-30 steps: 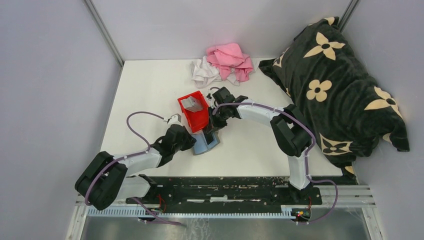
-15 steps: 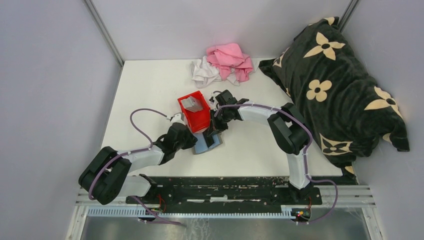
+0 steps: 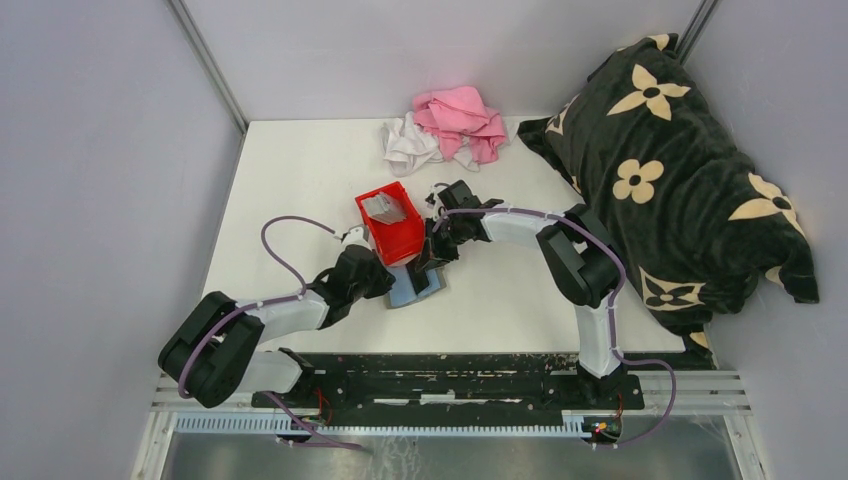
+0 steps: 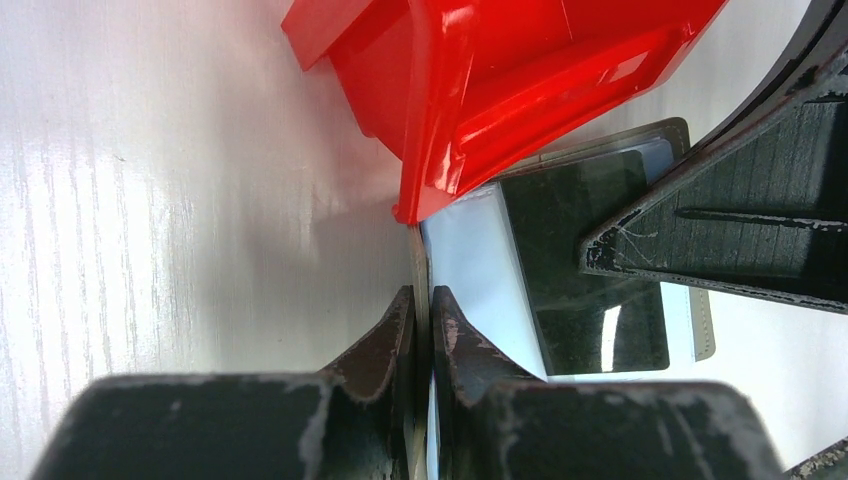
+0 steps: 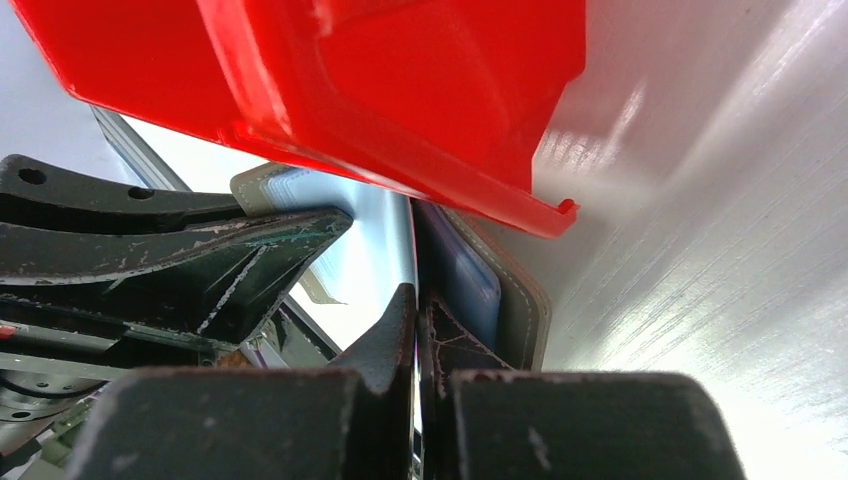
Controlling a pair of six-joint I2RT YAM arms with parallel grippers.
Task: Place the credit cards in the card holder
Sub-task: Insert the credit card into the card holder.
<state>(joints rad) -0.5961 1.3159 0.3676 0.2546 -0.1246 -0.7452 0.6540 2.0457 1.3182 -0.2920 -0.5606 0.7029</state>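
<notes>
The card holder lies open on the table just in front of the red bin, its bluish-grey inside facing up. My left gripper is shut on its left edge. My right gripper is shut on a thin glossy credit card, held edge-on against the holder's blue pocket and stitched grey cover. More credit cards stand stacked inside the bin. The two grippers face each other across the holder, about a card's width apart.
The red plastic bin touches the holder's far edge and stands just beyond both grippers. Pink and white cloths lie at the back. A black flowered cushion fills the right side.
The left arm has crept slightly forward and the holder has shifted a little with both grippers. Both grips are unchanged.
</notes>
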